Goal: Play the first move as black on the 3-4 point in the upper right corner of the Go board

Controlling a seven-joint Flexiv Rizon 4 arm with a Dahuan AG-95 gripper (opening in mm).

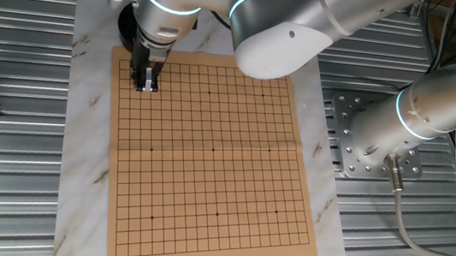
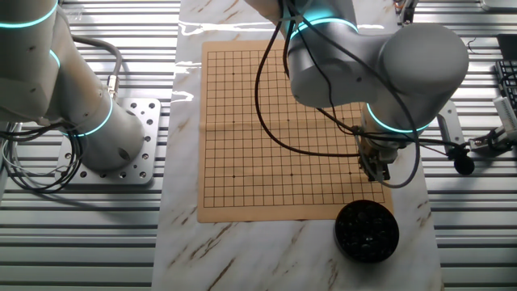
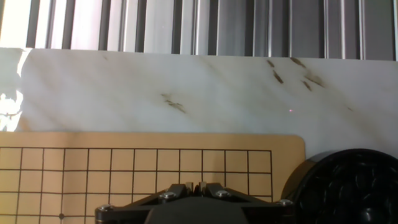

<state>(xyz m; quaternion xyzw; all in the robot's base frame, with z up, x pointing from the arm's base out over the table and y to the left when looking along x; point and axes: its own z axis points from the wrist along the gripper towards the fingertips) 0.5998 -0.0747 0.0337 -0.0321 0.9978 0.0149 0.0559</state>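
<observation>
Table: a marble top (image 2: 266, 250) is seen under everything.
Board: the Go board (image 1: 207, 160) is laid flat, with no stone seen on its lines.
Bowl: the black bowl (image 2: 367, 230) is set just beside the board's corner.
Claw: the gripper (image 1: 147, 84) is held low over that corner, fingers close together.
Stone: it cannot be told if a stone is pinched; the tips are hidden.

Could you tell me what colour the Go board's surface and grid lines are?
The Go board is light tan with thin black grid lines, clearest in one fixed view.
</observation>
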